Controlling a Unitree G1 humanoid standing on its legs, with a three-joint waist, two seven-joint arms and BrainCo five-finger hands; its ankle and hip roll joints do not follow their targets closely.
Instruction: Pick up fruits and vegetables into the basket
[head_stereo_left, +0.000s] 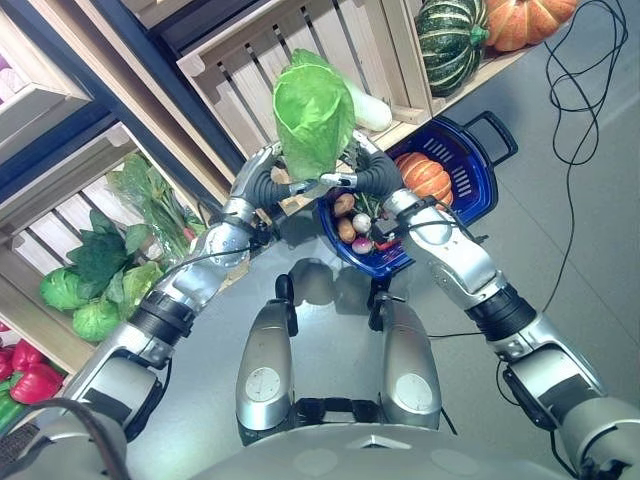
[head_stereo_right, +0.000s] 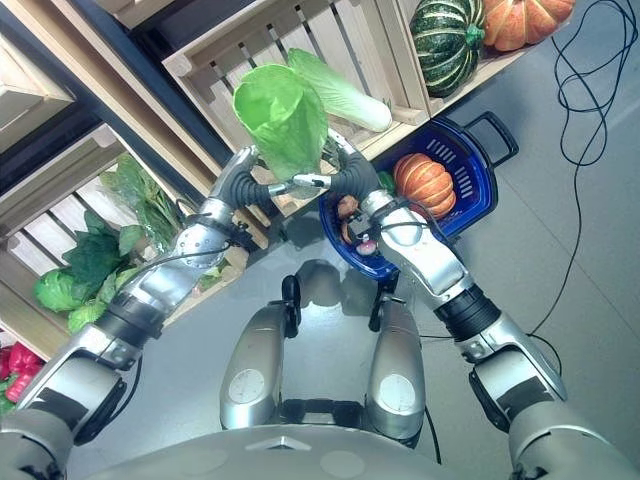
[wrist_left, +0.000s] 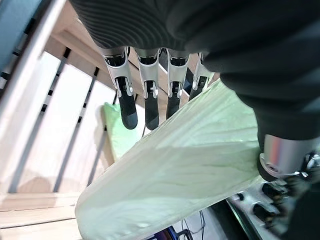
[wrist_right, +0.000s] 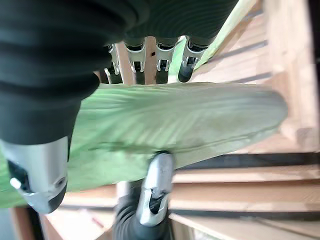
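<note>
Gripping cabbage (head_stereo_left: 313, 112) in left hand (head_stereo_left: 262, 180), right hand (head_stereo_left: 372, 172) open around it, above basket (head_stereo_left: 482, 190).

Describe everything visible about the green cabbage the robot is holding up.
The cabbage is a long leafy head, bright green at its ruffled top and paler, ribbed and whitish along its body. It is held upright in the air in front of the wooden crates, above and left of the blue basket. The left hand clasps its lower part, fingers and thumb against the leaves; the right hand is open around it. It touches neither shelf nor basket.
</note>
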